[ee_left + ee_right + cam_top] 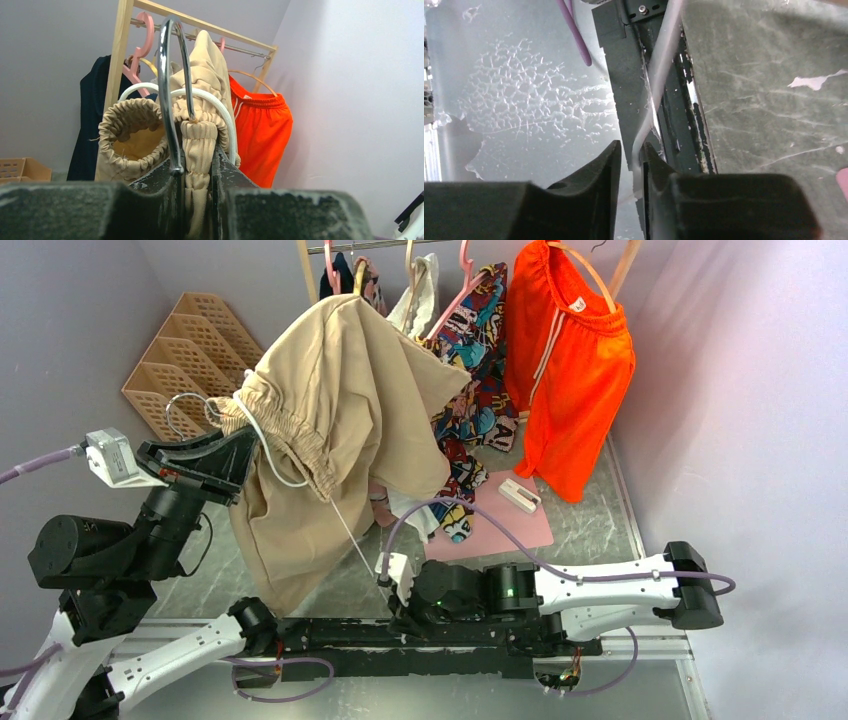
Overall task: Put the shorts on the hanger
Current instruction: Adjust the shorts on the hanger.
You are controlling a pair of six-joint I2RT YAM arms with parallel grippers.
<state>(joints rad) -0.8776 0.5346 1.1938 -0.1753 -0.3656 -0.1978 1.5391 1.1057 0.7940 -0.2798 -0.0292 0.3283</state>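
Observation:
The beige shorts (345, 410) hang in the air, draped in a big fold over the hanger, of which only the metal hook (185, 405) shows. My left gripper (240, 445) is shut on the gathered waistband (199, 135), with the hook (167, 75) rising along its left finger. The white drawstring (345, 525) runs from the waistband down to my right gripper (392, 585), low near the table's front edge. In the right wrist view the drawstring (659, 75) passes between the jaws of that gripper (630, 150) against the right finger, with a gap on the left side.
A wooden rack at the back carries bright orange shorts (570, 370), a colourful printed garment (480, 350) and pink hangers. Tan woven baskets (190, 350) lean at the back left. A pink mat (500, 520) with a small white object (520, 495) lies mid-table. A black rail (450, 635) runs along the near edge.

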